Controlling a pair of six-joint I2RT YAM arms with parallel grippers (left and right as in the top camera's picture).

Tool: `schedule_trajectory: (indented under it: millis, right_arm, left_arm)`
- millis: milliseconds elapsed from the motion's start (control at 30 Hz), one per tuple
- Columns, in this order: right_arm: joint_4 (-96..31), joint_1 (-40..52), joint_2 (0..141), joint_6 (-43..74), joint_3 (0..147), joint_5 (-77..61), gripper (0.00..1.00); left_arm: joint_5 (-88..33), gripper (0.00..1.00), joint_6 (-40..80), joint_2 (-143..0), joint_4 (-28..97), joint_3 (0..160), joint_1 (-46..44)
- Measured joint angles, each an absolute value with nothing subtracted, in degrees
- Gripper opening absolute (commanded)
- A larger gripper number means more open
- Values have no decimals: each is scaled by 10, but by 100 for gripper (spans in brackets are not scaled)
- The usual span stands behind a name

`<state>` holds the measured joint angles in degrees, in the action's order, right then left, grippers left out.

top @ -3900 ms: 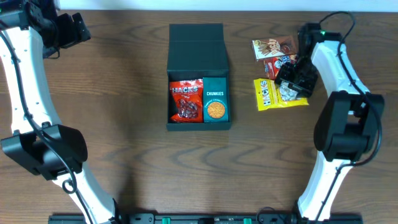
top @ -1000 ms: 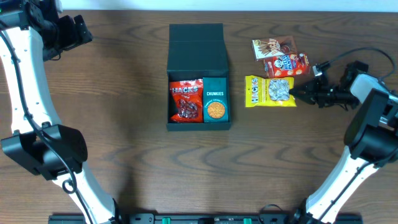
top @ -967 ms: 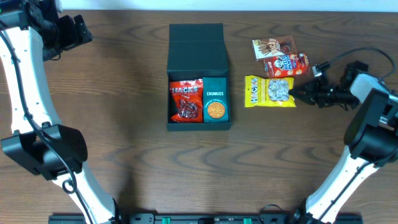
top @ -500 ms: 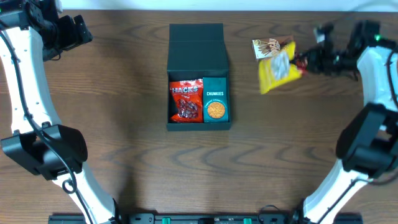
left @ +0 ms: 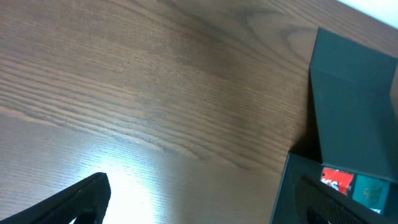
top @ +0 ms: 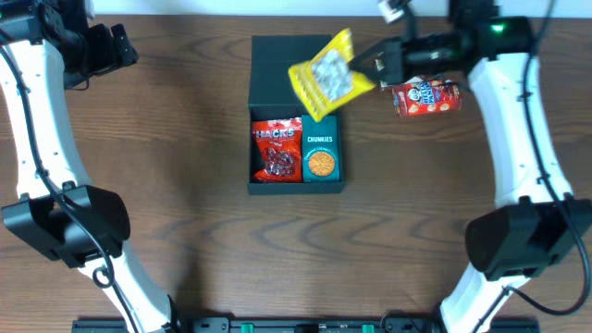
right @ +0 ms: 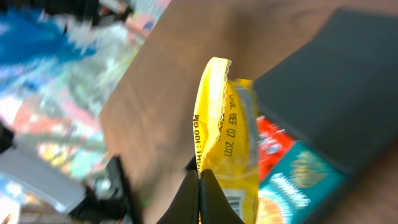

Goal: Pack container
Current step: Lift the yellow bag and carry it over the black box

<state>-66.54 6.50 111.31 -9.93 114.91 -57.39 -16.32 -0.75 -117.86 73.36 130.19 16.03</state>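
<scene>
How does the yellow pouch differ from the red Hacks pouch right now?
The yellow pouch is pinched by the right gripper, tilted in the air over the container; the red Hacks pouch lies flat inside it. Yellow versus red wrapper. Both are small snack pouches.

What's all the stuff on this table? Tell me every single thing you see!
table: one, brown wood, under everything
container: one, dark teal-grey, middle of the table, lid open
red Hacks pack: one, red, inside the container, left side
teal Chunkies box: one, teal with orange print, inside the container, right side
yellow snack pack: one, yellow, in the air above the container
red snack pack: one, red, lying on the table right of the container
arms: two, white and black, one on each side
left tool: one, black, open, far left corner
right tool: one, black, pinching the yellow snack pack
</scene>
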Motion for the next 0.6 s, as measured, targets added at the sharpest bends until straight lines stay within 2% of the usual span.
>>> schedule_trajectory:
  millis: [333,600]
  right_arm:
    - [-787,175,1117,-206,1149,-535,1]
    - [-851,202,1148,-286,1149,-490,1]
  left_arm:
    - [-163,95,-44,-1179,733,1302,160]
    - [-163,95,-54,-1179,733,1302,160]
